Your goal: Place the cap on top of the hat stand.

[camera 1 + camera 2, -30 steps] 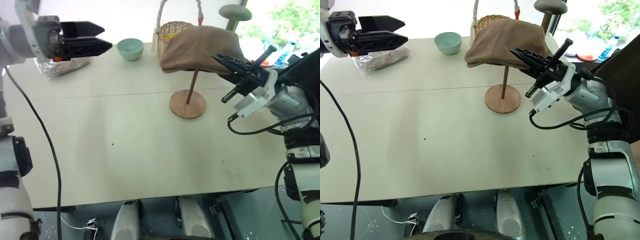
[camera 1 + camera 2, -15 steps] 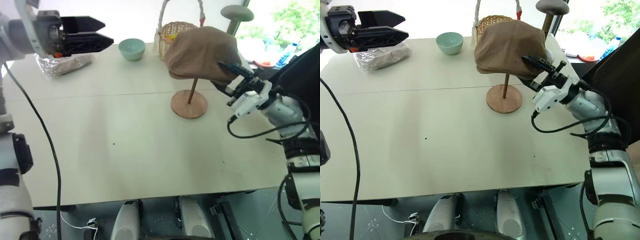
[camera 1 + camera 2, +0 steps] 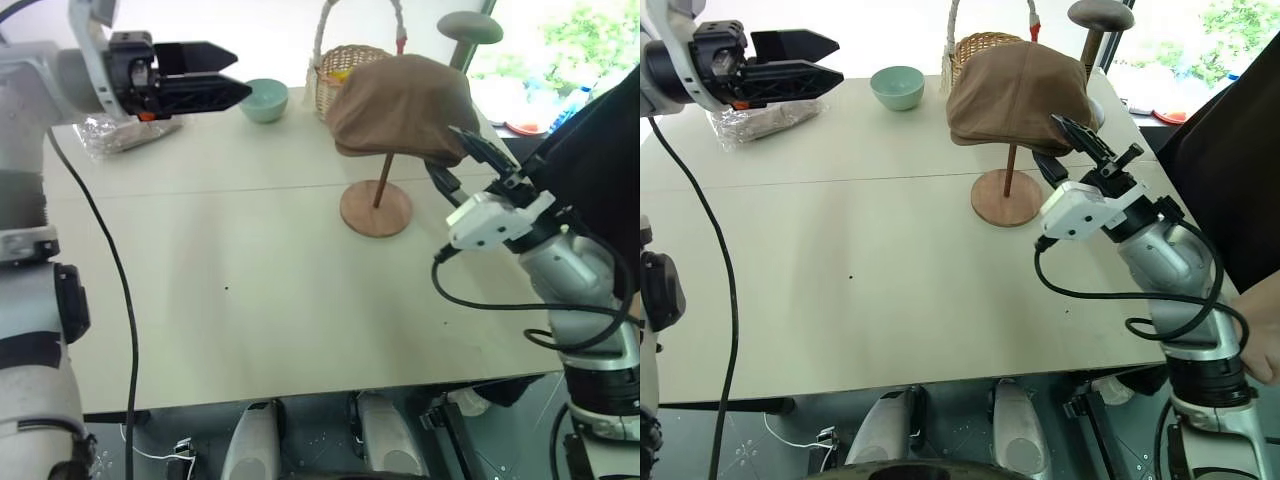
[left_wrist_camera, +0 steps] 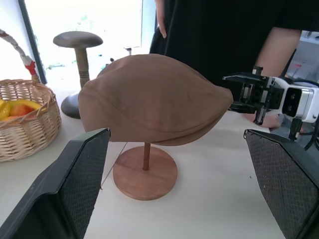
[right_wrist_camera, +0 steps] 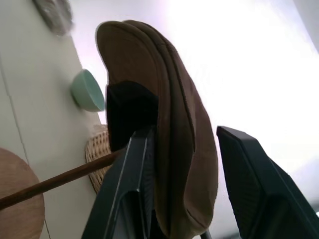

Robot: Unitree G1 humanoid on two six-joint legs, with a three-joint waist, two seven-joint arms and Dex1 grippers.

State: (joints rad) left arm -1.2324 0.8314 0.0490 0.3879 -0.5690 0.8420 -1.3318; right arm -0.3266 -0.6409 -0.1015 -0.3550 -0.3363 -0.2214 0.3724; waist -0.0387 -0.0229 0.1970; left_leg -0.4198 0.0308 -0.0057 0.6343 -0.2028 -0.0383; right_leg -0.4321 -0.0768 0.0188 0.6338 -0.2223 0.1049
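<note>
While one cap (image 3: 400, 105) sat draped over the top of one wooden hat stand (image 3: 376, 208), above its disc, the right gripper (image 3: 462, 157) hung just beside the cap's rim with its two fingers parted and holding nothing. Well away from the stand, the left gripper (image 3: 225, 86) spread wide, empty, pointing toward it. Behind the stand stood one wicker basket (image 3: 343, 68), one green bowl (image 3: 264, 100) and one grey domed stand (image 3: 468, 30); one plastic-wrapped bundle (image 3: 118, 132) lay to the left of the bowl.
</note>
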